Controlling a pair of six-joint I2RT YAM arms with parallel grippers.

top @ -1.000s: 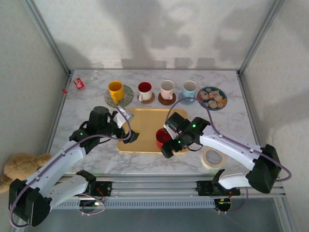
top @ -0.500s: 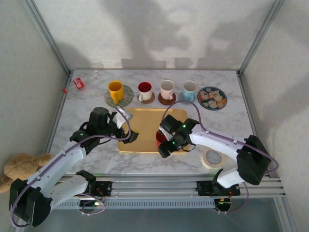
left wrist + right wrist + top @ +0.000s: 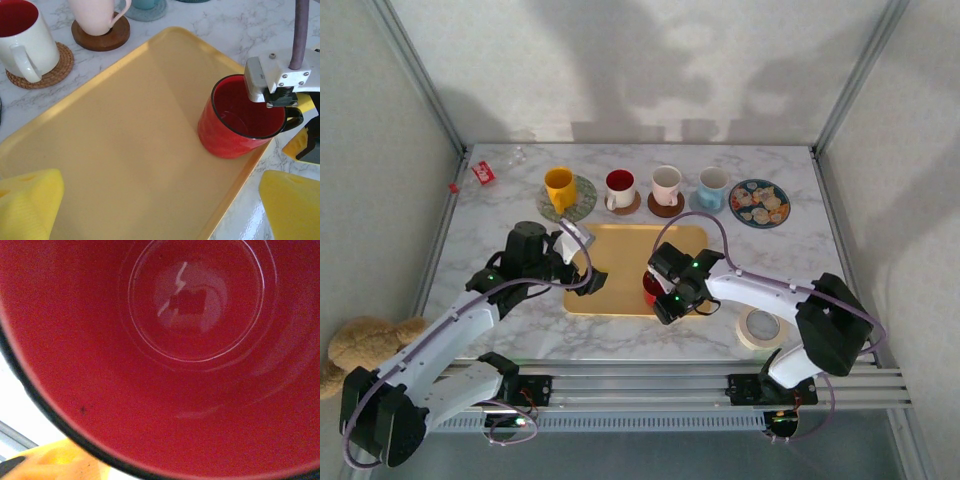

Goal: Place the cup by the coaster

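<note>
- A red mug [image 3: 235, 120] with a glossy red inside, a thin black rim and a black handle is seen upright at the near right corner of a yellow tray [image 3: 125, 150]. It stands just inside the tray's lip.
- From above, the tray is found in the middle of the marbled surface [image 3: 500, 225].
- A far row of mugs on coasters is also shown there: a yellow mug [image 3: 559, 186], a white mug with a red inside [image 3: 619, 187], a pink mug [image 3: 665, 184] and a light blue mug [image 3: 712, 183].
- An empty patterned coaster [image 3: 759, 203] lies at the right end of that row, well apart from the red mug. A tape roll [image 3: 761, 326] lies near the front edge.
- The right gripper [image 3: 663, 294] is set at the mug's handle side. In the left wrist view its white body is seen over the rim, with a yellow finger outside the wall by the handle.
- The right wrist view looks straight down into the mug, with one yellow finger just outside the rim. Whether the wall is clamped cannot be told.
- The left gripper [image 3: 590, 282] is held over the tray's left part. Its yellow fingers are spread wide in its own view and nothing is held.
</note>
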